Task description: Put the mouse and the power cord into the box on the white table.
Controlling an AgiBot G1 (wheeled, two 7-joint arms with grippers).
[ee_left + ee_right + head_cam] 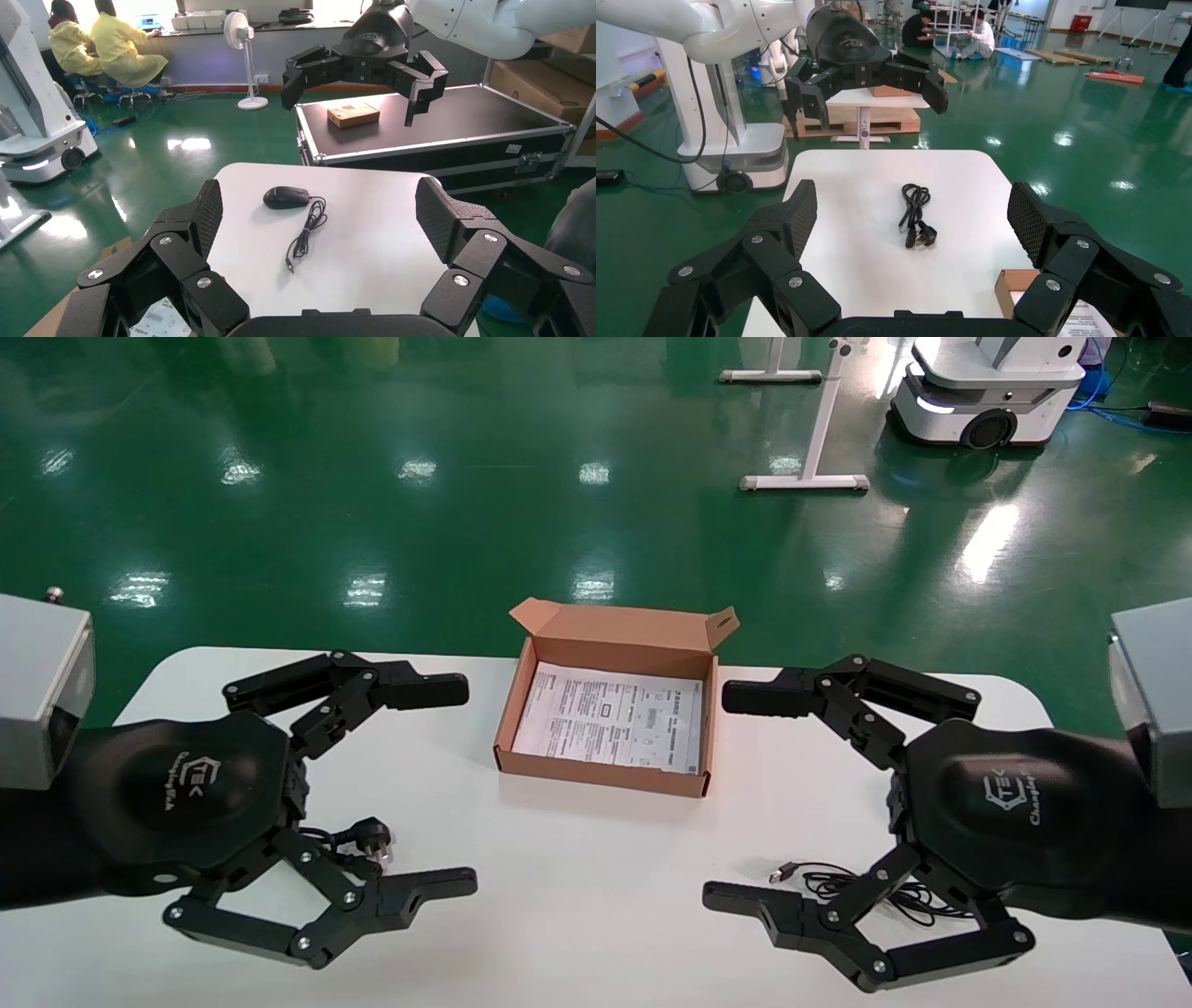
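Box (610, 710) open mid-table, unobstructed; left claw (447, 784) wide over power cord (916, 214); right claw (736, 798) wide over mouse (286, 197).

1. I see a glossy green floor (372, 477) all around, dotted with bright reflections of ceiling lights.
2. Beyond the tabletop, white stand legs (805, 481) rest on the floor, with a white wheeled machine (978, 393) near them.
3. In the left wrist view, two people in yellow coats (105, 45) sit at a bench by the far wall; a white standing fan (242, 42) is near them.
4. A long black flight case (436, 133) carries a small brown carton (353, 114).
5. In the right wrist view, two people (947, 31) crouch far off by shelving.
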